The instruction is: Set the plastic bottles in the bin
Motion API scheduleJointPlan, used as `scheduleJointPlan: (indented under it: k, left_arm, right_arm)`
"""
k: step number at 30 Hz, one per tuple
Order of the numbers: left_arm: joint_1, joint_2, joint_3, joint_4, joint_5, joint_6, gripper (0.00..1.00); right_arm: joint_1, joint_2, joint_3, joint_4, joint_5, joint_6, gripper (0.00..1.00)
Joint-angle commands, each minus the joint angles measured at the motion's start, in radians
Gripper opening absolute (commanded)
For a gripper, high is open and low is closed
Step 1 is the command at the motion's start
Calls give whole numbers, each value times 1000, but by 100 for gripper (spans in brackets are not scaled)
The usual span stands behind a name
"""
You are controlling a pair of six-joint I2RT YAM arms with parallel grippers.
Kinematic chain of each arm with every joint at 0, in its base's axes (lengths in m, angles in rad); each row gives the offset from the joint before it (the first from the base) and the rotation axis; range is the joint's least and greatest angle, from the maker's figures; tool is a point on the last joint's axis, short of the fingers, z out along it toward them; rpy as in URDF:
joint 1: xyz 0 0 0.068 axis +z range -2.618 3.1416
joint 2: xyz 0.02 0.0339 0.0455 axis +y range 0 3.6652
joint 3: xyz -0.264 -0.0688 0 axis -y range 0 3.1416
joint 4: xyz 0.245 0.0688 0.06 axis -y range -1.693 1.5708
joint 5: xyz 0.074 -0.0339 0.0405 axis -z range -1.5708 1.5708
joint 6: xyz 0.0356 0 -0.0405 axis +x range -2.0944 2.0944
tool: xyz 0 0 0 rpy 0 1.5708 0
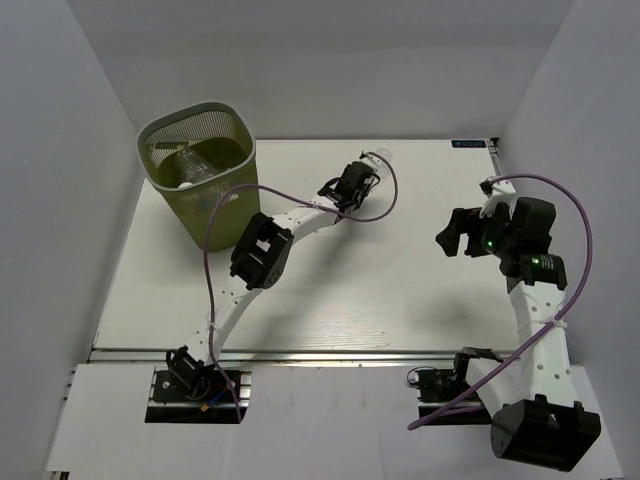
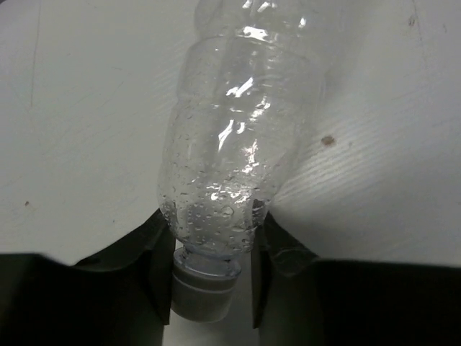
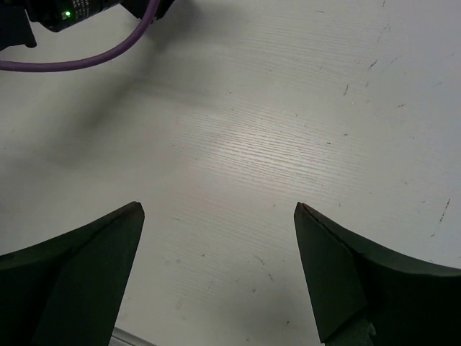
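Your left pincer [image 2: 211, 231] is closed on a clear, crinkled bottle [image 2: 238, 130]. Its two fingers press the shoulder just above the white cap [image 2: 204, 292], and the body points away from the wrist over the desk [image 1: 400, 290]. I cannot tell whether the bottle is clear of the desk, though the shadow beside it suggests it sits low. The bin [image 1: 160, 135] stands at the far left corner, well apart from this bottle, and at least one other bottle [image 1: 195, 165] already lies inside. Your right pincer [image 3: 218, 209] hangs wide open over bare desk, holding nothing.

The step in hand looks like the carry to the bin. You are gripping near the neck, so the long body sticks out like a lever, and thin plastic gives under pressure. Hold the squeeze firm and move smoothly, without jerks.

Lift first. The bin is much taller than the bottle, and the far end must pass above the rim, not just the fingers. Then swing left, centre over the opening, tip the body downward and only then let go. Mind the purple cable [image 1: 300, 200] looping beside the arm. The right arm can wait where it is, out of the path.
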Motion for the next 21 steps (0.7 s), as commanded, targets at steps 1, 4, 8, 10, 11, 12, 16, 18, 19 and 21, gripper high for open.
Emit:
scheduleJointPlan:
  k: [1, 4, 8, 10, 11, 12, 16, 18, 19, 21]
  left_arm:
    - [1, -114, -114, -20, 33, -8, 12]
    - [1, -192, -190, 0, 57, -20, 1]
    - [1, -350, -327, 50, 128, -83, 0]
    - [1, -451, -394, 95, 168, -93, 0]
    - [1, -562, -448, 124, 179, -106, 0]
    - [1, -621, -471, 124, 179, -106, 0]
    - [1, -910, -556, 115, 151, -106, 0]
    - [1, -1066, -579, 49, 113, -94, 0]
    - [1, -1118, -579, 23, 51, -85, 0]
    - [10, -1213, -617, -71, -36, -94, 0]
  right_arm:
    - [-3, -11, -11, 7, -37, 6, 89]
    - [-1, -16, -28, 6, -52, 9, 88]
    - [-3, -24, -44, 1, -66, -5, 86]
    - [-1, -34, -64, 4, -66, -15, 86]
    - [-1, -36, -74, 4, -59, -17, 85]
    - [-3, -39, -88, 6, -58, -20, 85]
    - [0, -51, -152, 26, -78, -60, 49]
    - [-3, -51, -169, 45, -98, -61, 37]
    - [-1, -53, -188, 53, -107, -63, 34]
    - [-1, -54, -203, 76, -120, -49, 34]
